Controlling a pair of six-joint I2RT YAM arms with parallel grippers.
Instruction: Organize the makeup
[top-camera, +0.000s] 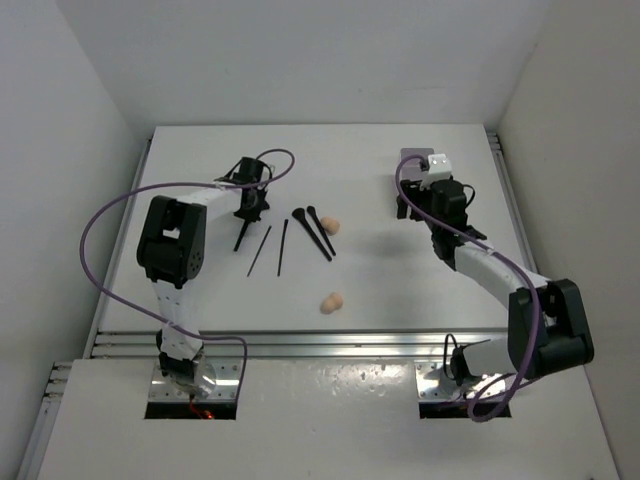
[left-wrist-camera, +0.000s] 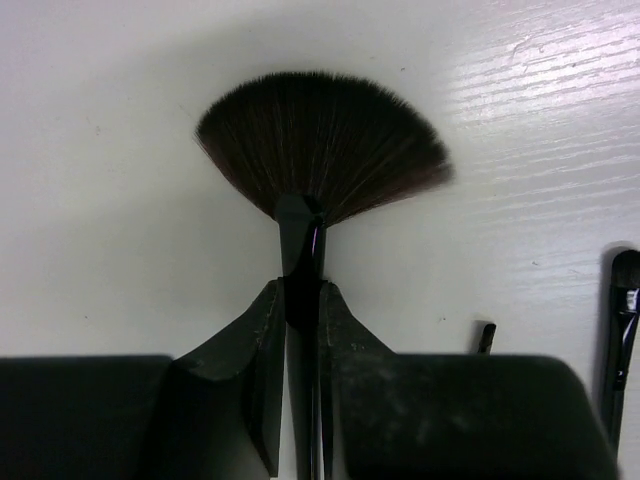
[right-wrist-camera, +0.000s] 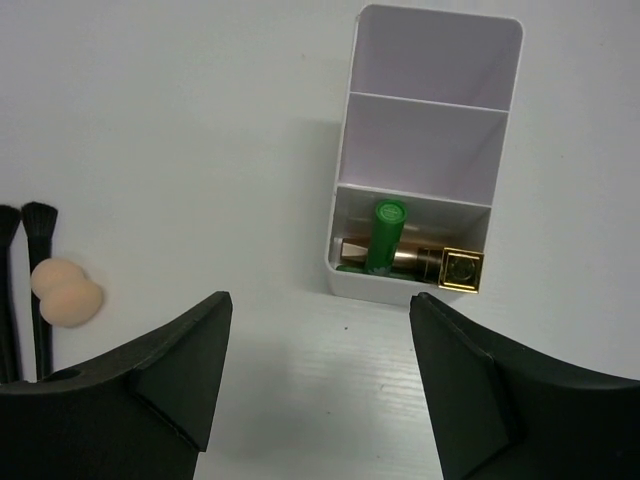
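Left wrist cam has the left gripper (left-wrist-camera: 300, 292) clamped on a fan brush (left-wrist-camera: 320, 140), toward the tabletop (top-camera: 400, 290) far-left corner; the right gripper (right-wrist-camera: 320, 302) hangs wide open by the box (right-wrist-camera: 432, 130), far-right corner.

Black fan brush (left-wrist-camera: 320, 150) in left pincer (left-wrist-camera: 300, 296), thin sticks (top-camera: 282, 247) and two brushes (top-camera: 323, 232) lying flat nearby, two peach sponges (top-camera: 331, 226) (top-camera: 332, 301) apart

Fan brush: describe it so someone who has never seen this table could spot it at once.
On the white table, look left of the row of thin black brushes, where the left pincer is shut on a black handle. That is the fan brush: unlike its narrow-tipped neighbours, its dark bristles spread into a wide, flat fan.
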